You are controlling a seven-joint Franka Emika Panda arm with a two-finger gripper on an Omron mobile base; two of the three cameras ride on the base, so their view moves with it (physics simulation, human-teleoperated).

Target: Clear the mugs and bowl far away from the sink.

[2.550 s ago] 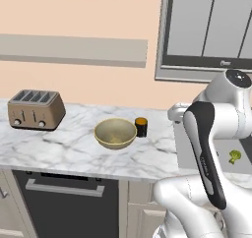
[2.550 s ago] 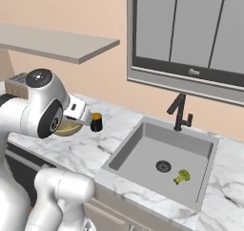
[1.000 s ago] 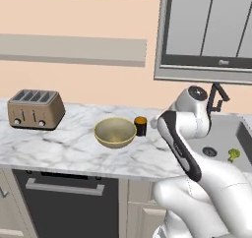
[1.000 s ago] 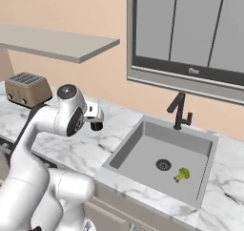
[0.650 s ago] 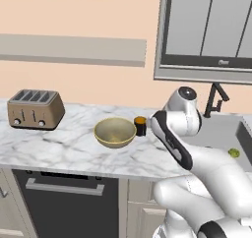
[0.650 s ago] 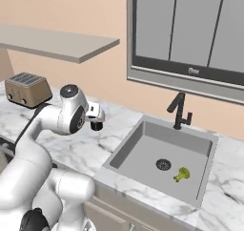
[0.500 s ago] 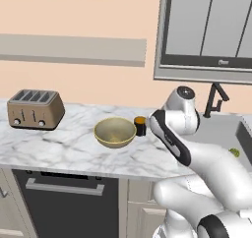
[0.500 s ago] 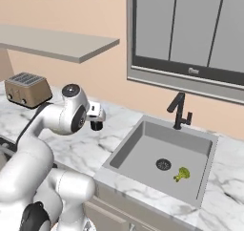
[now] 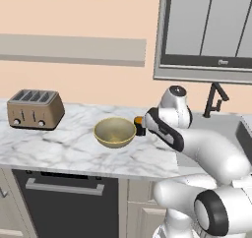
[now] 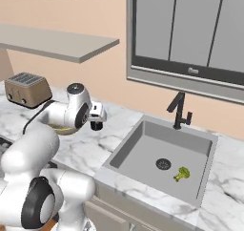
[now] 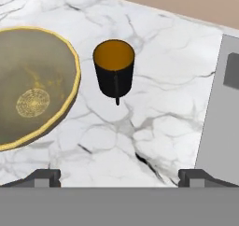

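A black mug [image 11: 114,73] with an orange-yellow inside stands upright on the marble counter, its handle facing the hand camera. Right beside it sits the wide tan-olive bowl [image 11: 32,87], also seen as the bowl [image 9: 114,132] left of the mug [image 9: 140,125] in the left base view. My gripper [image 11: 119,176] hovers above and just short of the mug, open wide with nothing between its fingertips [image 11: 44,177]. From the right base view the gripper [image 10: 97,118] hangs directly over the mug [image 10: 96,126]. The sink [image 10: 162,149] lies to the right of the mug.
A metal toaster [image 9: 34,109] stands at the counter's left end. A black faucet [image 10: 178,111] rises behind the basin, and a piece of broccoli [image 10: 181,173] lies by the drain. The sink's rim [image 11: 224,103] runs close to the mug's right.
The arm has swung left from the sink side and brought the hand down over the black mug. The jaws stayed open; mug and bowl have not moved.
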